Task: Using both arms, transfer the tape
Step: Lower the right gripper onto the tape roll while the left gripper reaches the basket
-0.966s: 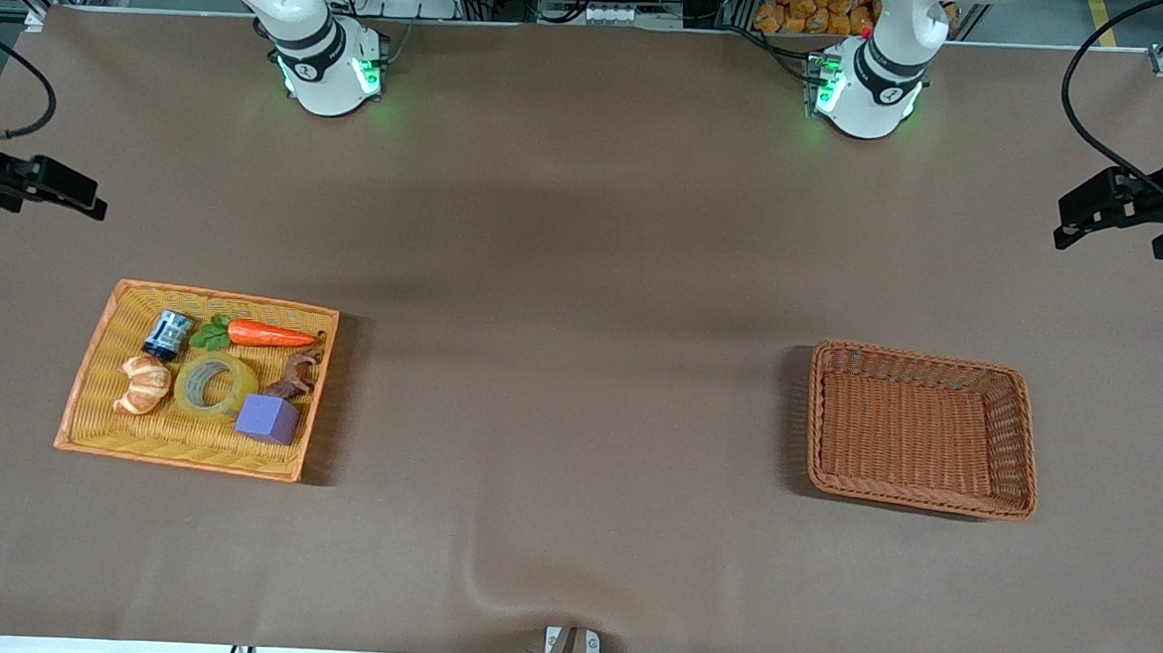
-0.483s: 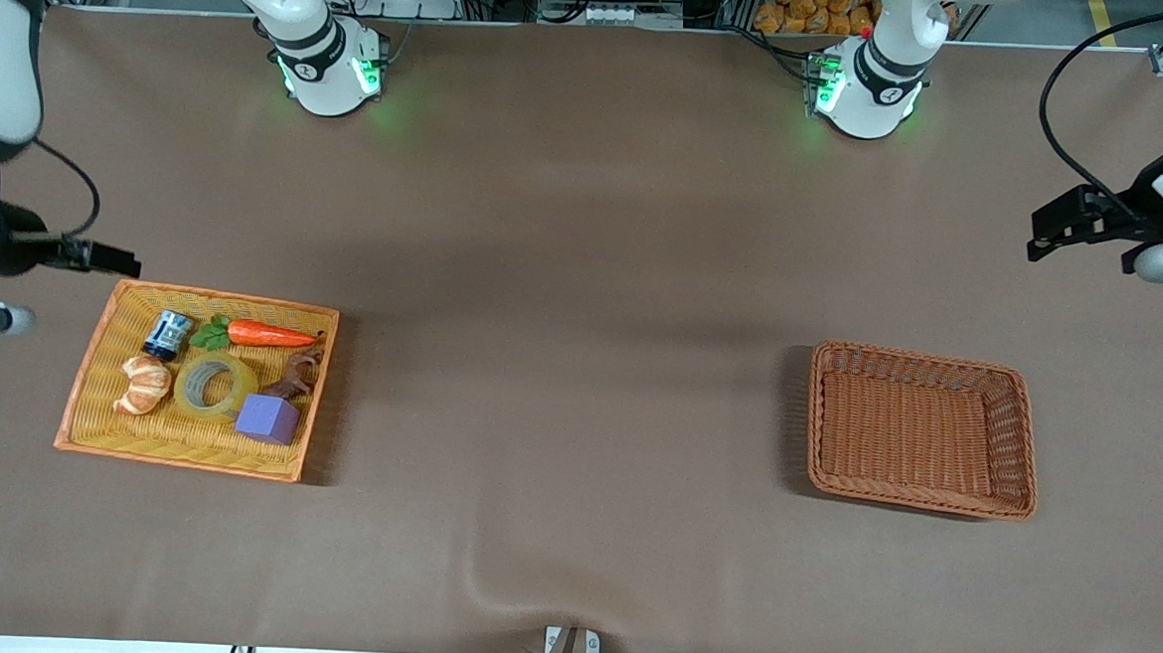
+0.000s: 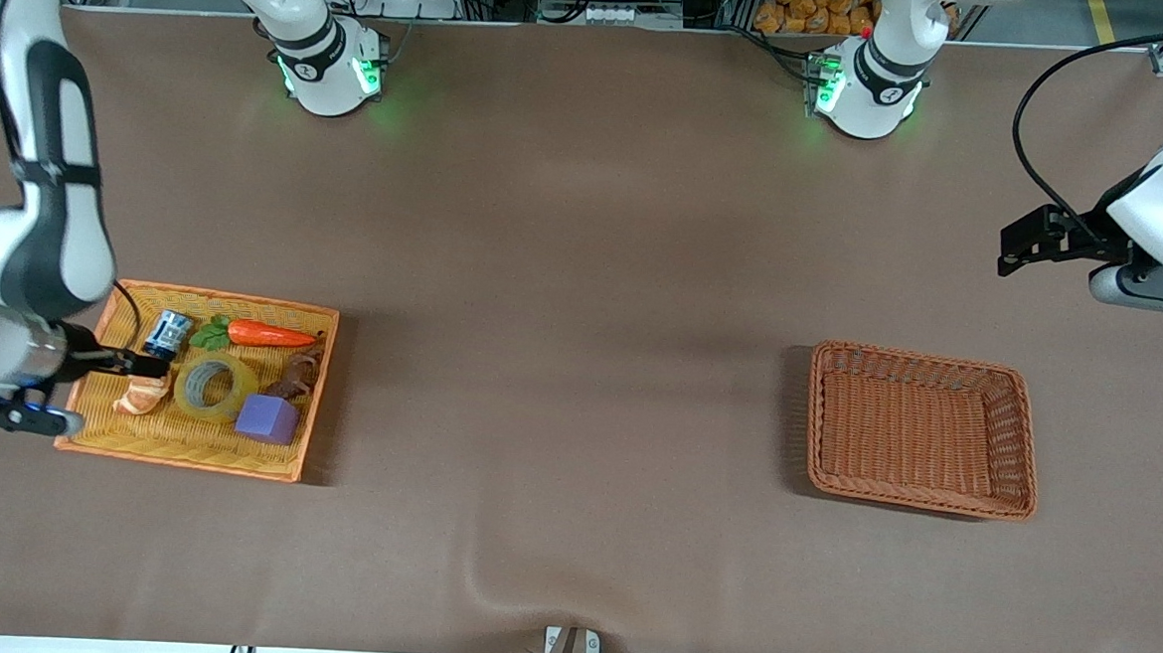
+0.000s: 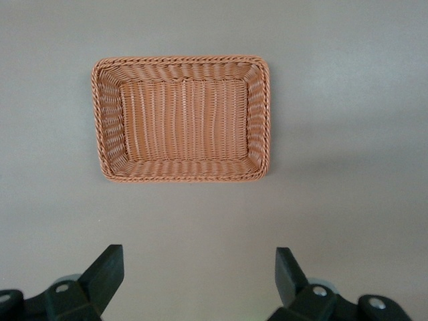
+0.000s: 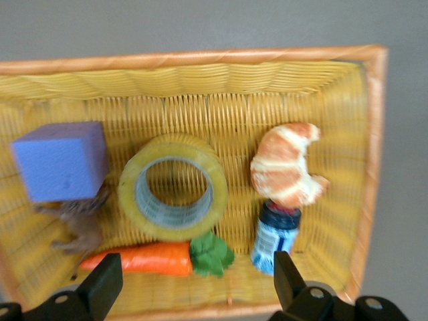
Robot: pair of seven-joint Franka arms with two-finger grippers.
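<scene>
Yellowish tape (image 3: 215, 385) hemmed by croissant (image 3: 143, 390), cube (image 3: 267, 418), carrot (image 3: 269, 334); both grippers agape, R (image 3: 146, 367) over croissant, L (image 3: 1011, 254) waits.

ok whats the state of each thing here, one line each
tape: flat in the yellow tray, not gripped
right gripper: open, over the croissant in that tray
left gripper: open, empty, over bare table
brown basket: empty
small blue bottle: lying on its side in the tray
</scene>
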